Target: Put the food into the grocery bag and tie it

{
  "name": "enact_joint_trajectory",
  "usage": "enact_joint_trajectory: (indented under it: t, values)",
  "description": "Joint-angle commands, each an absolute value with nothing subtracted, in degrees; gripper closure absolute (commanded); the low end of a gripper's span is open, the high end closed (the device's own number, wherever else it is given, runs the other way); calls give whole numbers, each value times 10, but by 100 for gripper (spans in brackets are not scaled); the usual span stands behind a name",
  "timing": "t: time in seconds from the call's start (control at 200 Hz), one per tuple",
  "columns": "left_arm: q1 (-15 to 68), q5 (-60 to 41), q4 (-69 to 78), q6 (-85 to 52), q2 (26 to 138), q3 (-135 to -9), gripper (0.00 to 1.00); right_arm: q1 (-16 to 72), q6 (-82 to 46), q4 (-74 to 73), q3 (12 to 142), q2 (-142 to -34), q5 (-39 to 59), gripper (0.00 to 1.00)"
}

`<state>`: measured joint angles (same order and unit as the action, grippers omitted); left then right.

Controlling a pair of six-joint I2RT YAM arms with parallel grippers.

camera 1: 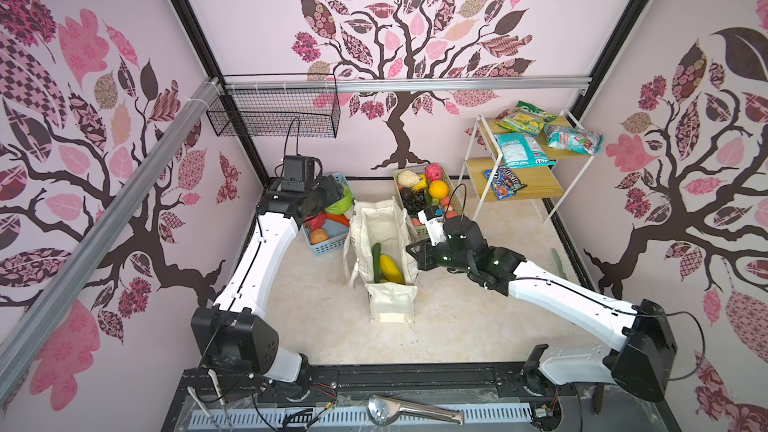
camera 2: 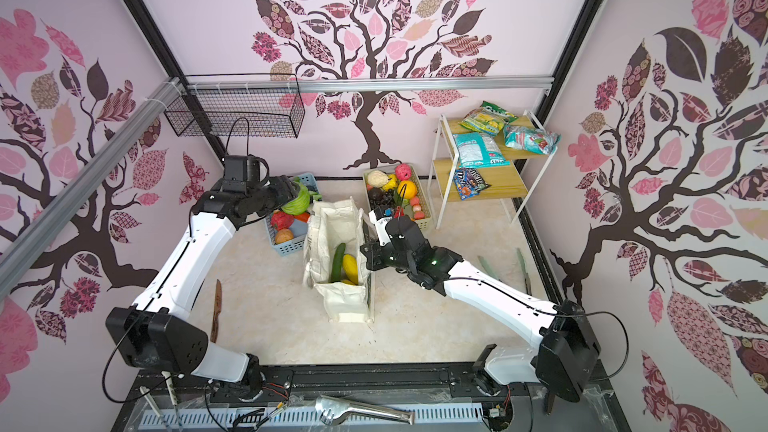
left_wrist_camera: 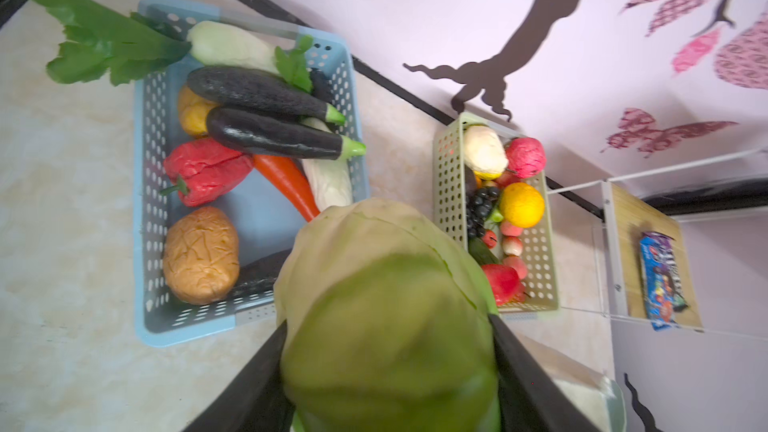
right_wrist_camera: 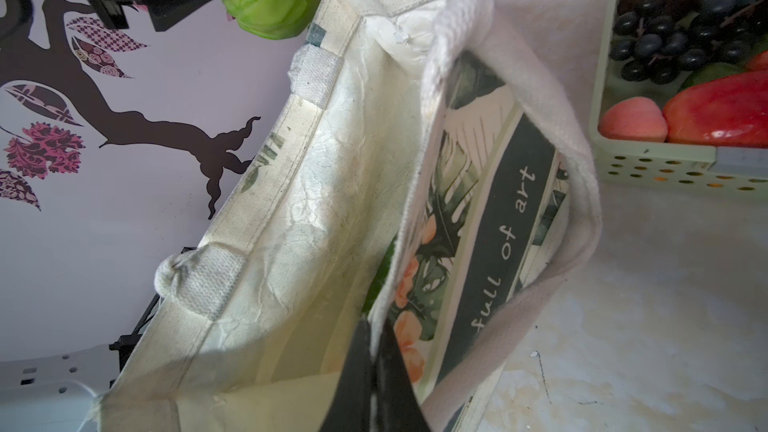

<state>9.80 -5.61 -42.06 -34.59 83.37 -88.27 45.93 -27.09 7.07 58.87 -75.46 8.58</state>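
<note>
Cabbage [left_wrist_camera: 386,326] aloft; cucumber [camera 1: 376,261] inside grocery bag [camera 1: 392,305]

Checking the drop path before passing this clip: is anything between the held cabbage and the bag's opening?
Nothing visible. The cabbage hangs above the blue basket edge, beside the bag, whose mouth the right gripper holds open by its rim. The cucumber and yellow fruit lie low inside.
</note>
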Motion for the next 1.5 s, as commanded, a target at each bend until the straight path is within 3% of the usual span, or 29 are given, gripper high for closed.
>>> enact_joint_trajectory:
  t: [0.0, 0.28, 0.565, 0.965, 1.245, 1.496]
  values:
    - [122, -80, -409, -347, 799, -871, 34, 458, -267, 81, 593, -752, 91, 100]
    - [211, -110, -372, -371, 733, -786, 34, 458, -262, 90, 603, -745, 68, 100]
    - [334, -26, -374, -363, 743, -721, 34, 457, -264, 87, 609, -738, 46, 100]
    - [342, 21, -402, -343, 835, -697, 34, 457, -265, 87, 610, -728, 30, 100]
    - [345, 110, -433, -344, 871, -685, 29, 457, -266, 82, 609, -731, 30, 100]
    - [345, 110, -427, -358, 884, -667, 20, 456, -268, 78, 605, -734, 33, 100]
